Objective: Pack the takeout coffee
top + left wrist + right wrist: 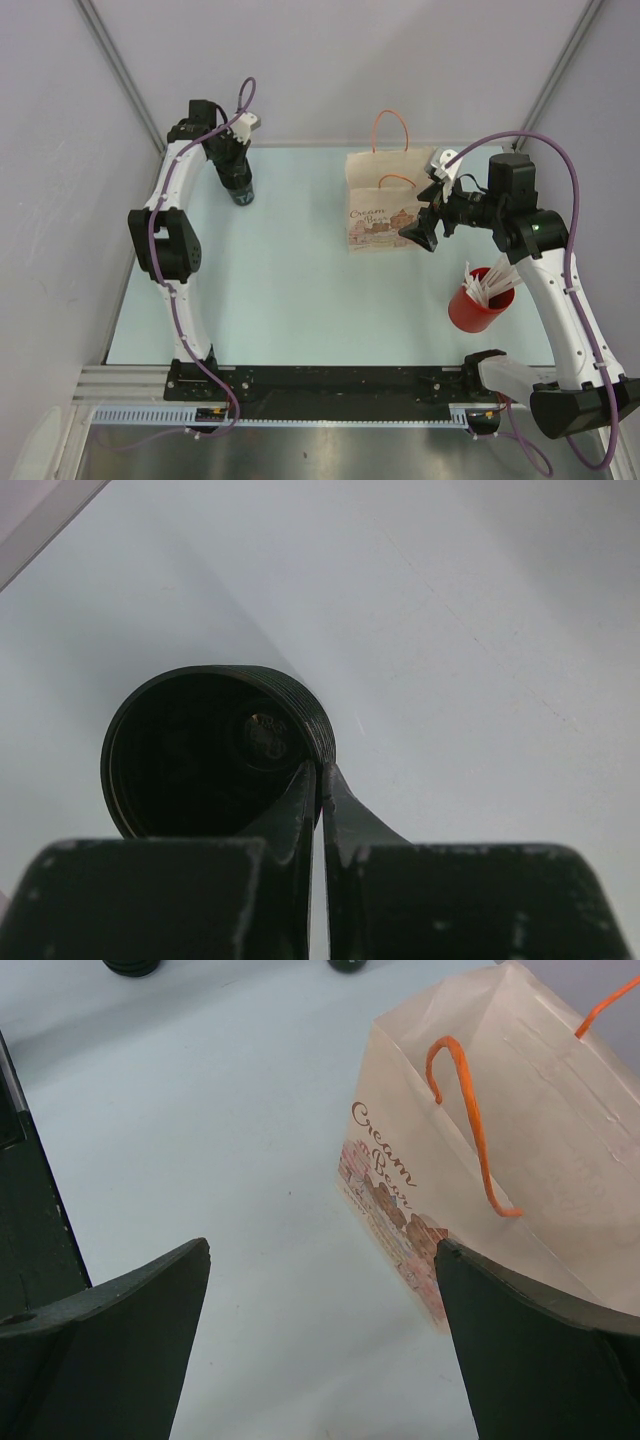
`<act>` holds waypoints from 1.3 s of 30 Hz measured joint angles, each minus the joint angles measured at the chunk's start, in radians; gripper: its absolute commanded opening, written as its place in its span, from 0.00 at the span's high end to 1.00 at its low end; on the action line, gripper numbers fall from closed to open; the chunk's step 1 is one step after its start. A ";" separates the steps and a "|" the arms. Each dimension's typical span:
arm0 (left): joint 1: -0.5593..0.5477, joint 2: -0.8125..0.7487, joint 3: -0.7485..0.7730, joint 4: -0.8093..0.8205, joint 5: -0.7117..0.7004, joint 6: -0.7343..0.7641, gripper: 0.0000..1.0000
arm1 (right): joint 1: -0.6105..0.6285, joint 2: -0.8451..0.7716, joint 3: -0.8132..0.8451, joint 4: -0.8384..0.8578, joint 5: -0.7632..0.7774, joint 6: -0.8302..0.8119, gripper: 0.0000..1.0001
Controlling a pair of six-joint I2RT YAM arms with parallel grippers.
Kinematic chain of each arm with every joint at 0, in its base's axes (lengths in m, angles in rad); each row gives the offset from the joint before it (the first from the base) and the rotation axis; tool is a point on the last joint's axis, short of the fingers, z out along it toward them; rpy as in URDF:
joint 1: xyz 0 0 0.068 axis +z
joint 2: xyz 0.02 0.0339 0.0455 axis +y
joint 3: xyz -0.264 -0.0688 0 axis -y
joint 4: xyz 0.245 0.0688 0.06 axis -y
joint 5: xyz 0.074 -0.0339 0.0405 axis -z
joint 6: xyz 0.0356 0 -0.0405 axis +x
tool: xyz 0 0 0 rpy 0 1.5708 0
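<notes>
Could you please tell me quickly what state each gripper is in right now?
Left gripper: closed, fingers pinching the rim of the cup.
Right gripper: open, holding nothing, near the bag.

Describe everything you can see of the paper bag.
The paper bag is pale tan paper with brown script lettering and a printed picture on its front, and two orange loop handles. It stands upright, mouth open, at the table's far middle. The open right gripper hovers at its right edge; contact cannot be told.
</notes>
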 measured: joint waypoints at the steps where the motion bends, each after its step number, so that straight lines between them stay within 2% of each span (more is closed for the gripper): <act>1: 0.000 0.000 0.000 0.000 0.000 0.000 0.91 | 0.000 0.000 0.000 0.000 0.000 0.000 0.00; 5: 0.000 0.000 0.000 -0.001 0.000 0.000 0.87 | 0.000 0.000 0.000 0.000 -0.004 -0.003 0.00; 11: 0.000 0.000 0.000 -0.001 0.000 0.000 0.85 | 0.000 0.000 -0.001 0.000 -0.008 -0.006 0.00; 19: 0.000 0.000 0.000 -0.008 0.003 0.000 0.88 | 0.000 0.002 -0.002 0.000 -0.010 -0.007 0.00; 21: 0.000 0.000 0.000 -0.008 0.006 0.000 0.83 | 0.000 0.002 -0.002 0.000 -0.011 -0.008 0.00; 22: 0.000 0.000 0.000 -0.008 0.007 0.000 0.77 | 0.000 0.002 -0.002 0.000 -0.011 -0.009 0.00; 26: 0.000 0.000 0.000 -0.012 0.009 0.001 0.75 | 0.000 0.003 -0.002 0.000 -0.014 -0.010 0.00; 32: 0.000 0.000 0.000 -0.019 0.011 0.000 0.83 | 0.000 0.003 -0.002 0.000 -0.016 -0.011 0.00; 36: 0.000 0.000 0.000 -0.023 0.013 0.000 0.99 | 0.000 0.003 -0.002 0.000 -0.016 -0.011 0.00; 39: 0.000 0.000 0.000 -0.023 0.014 0.000 1.00 | 0.000 0.003 -0.002 0.000 -0.016 -0.013 0.00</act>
